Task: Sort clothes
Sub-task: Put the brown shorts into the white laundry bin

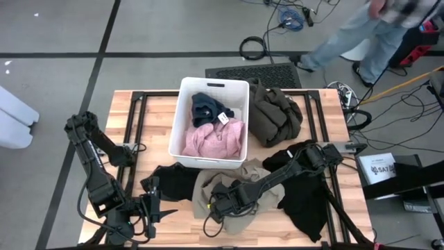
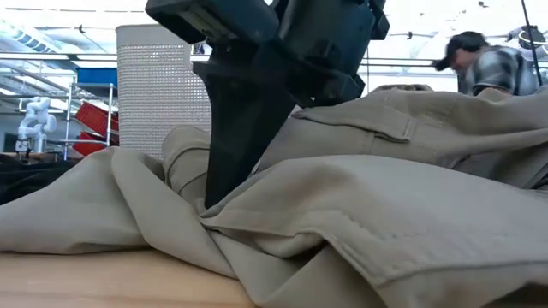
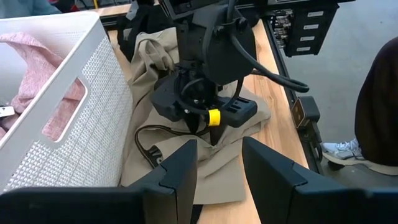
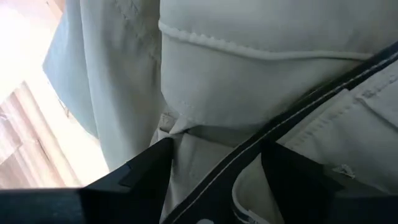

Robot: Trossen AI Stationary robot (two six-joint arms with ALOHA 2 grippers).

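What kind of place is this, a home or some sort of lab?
Most likely a robotics lab or workshop, not a home. The wooden table stands on a grey concrete floor marked with dark tape lines, loose cables lie behind it, and a small white robot figure stands among metal racks.

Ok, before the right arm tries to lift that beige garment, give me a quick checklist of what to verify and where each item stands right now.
1. right gripper down on the tan-beige garment: ok, its fingers are pressed into the cloth.
2. Fold of cloth between the fingers: ok, the right wrist view shows fabric bunched in the gap.
3. Fingers closed on it: not ok, they stand apart.
4. left gripper out of the way: ok, open, short of the garment near the table's front edge.
5. Black garment overlapping the tan-beige one: cannot tell if it would drag along.
6. white bin has room: ok, pink garment and a dark one lie low inside.
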